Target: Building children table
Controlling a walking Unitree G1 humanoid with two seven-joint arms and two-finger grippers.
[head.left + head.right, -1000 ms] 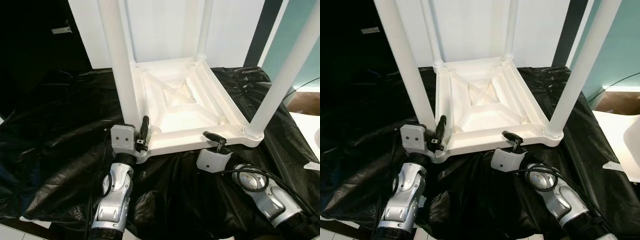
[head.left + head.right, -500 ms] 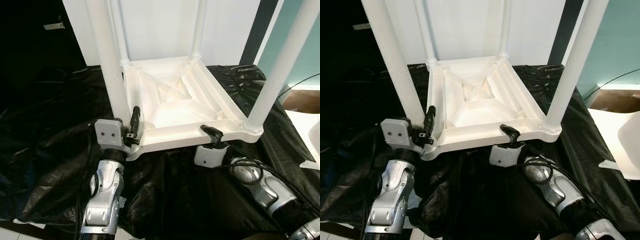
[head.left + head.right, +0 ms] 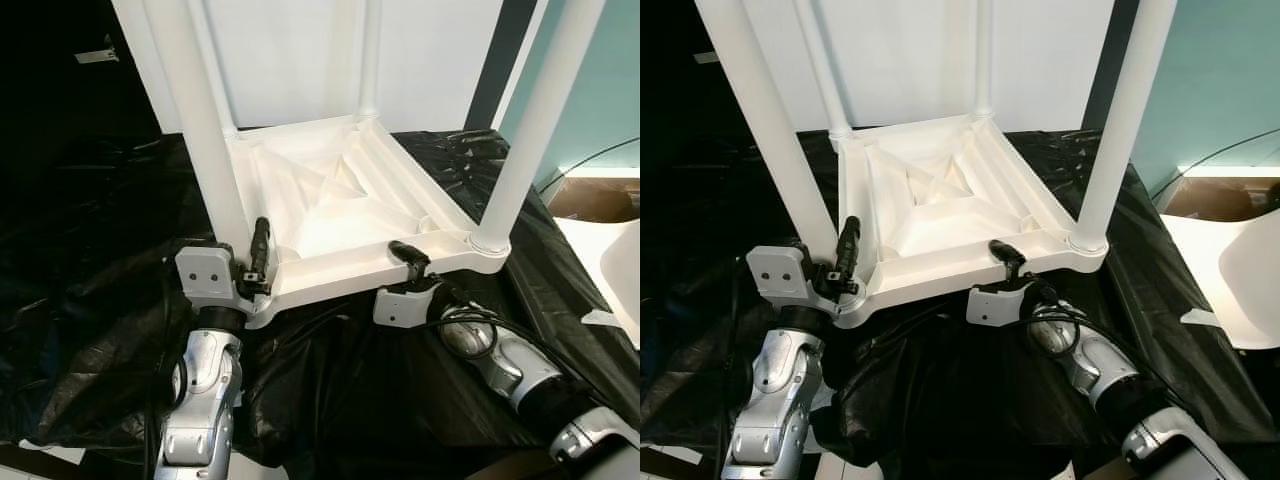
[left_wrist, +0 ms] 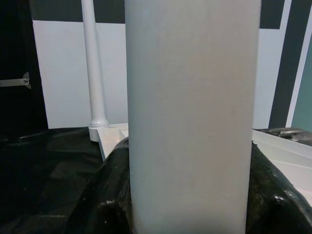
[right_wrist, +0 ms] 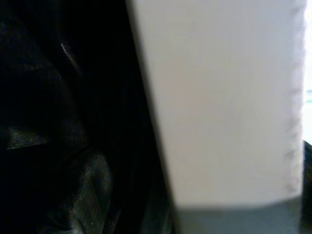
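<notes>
Table (image 3: 330, 205) upside down on black sheet (image 3: 90, 290), legs up. Left gripper (image 3: 258, 262) clamped on near-left leg by corner (image 3: 205, 140); right gripper (image 3: 412, 268) clamped on near rim

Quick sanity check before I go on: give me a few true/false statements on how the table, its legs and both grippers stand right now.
1. The white table lies upside down, its legs pointing up. True.
2. It rests on a bare wooden floor. False: it rests on black plastic sheeting.
3. The left gripper is at the near-left corner, around the near-left leg. True.
4. The right gripper holds the far-right leg. False: it is at the table's near rim, left of the near-right leg.
5. Only two legs are fitted. False: four legs stand up, including the far-left leg and the far-right leg.
</notes>
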